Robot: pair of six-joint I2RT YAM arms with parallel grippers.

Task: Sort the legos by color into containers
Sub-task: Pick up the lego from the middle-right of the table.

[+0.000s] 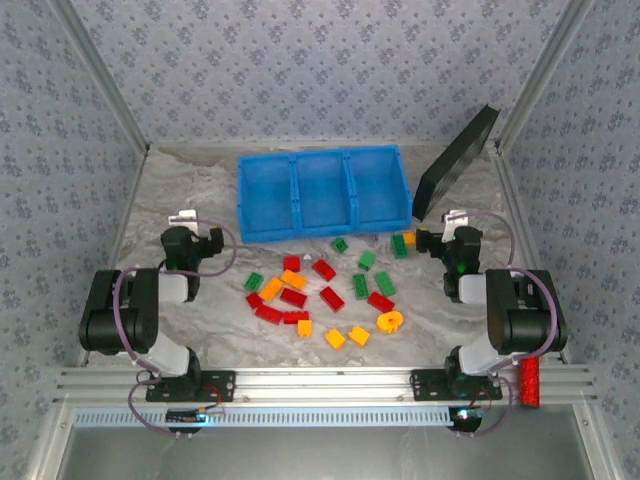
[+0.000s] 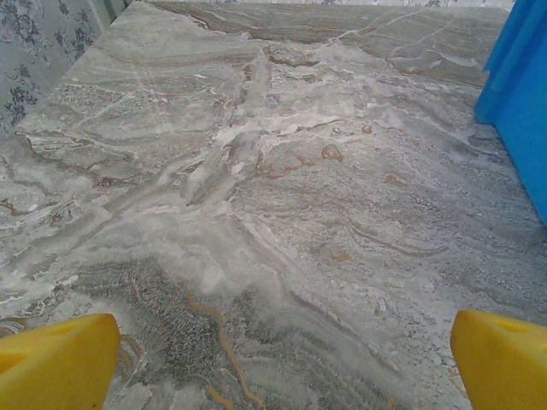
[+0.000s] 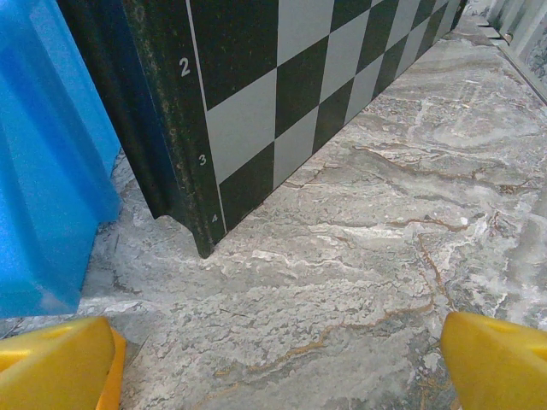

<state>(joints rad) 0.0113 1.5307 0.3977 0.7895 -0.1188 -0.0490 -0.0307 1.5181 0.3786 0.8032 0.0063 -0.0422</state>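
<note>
Both arms sit low at the near edge, and I'm looking out over the marble table (image 1: 200,190). My left pincer (image 1: 185,217) hangs just above bare marble with nothing around it. From its wrist, its (image 2: 280,363) yellow fingertips (image 2: 55,363) sit at the far corners of the view: spread wide, nothing between them. The blue tray (image 2: 521,102) edges in on the right of that view.

My right pincer (image 1: 456,217) is spread just as wide and (image 3: 278,363) also holds nothing. Straight ahead of it stands the checkered panel (image 3: 282,85), its lower corner planted on the marble just beside the tray's (image 3: 43,171) end wall. From above, that panel (image 1: 455,165) tilts up and away to the right, crowding the tray's right end.

The tray (image 1: 325,228) lies across the table beyond the pile. Its long axis runs left to right, turned slightly so the right end sits a little farther from me. Its three compartments stand side by side, each one's length pointing away from me.

The bricks (image 1: 325,285) are scattered on the marble between my two arms, in front of the tray. Greens lie mostly nearest the tray, reds through the middle and oranges toward me, with the orange ring (image 1: 390,321) at the near right. They point every which way. A red cylinder (image 1: 529,383) stands by my right base, well apart from the pile.
</note>
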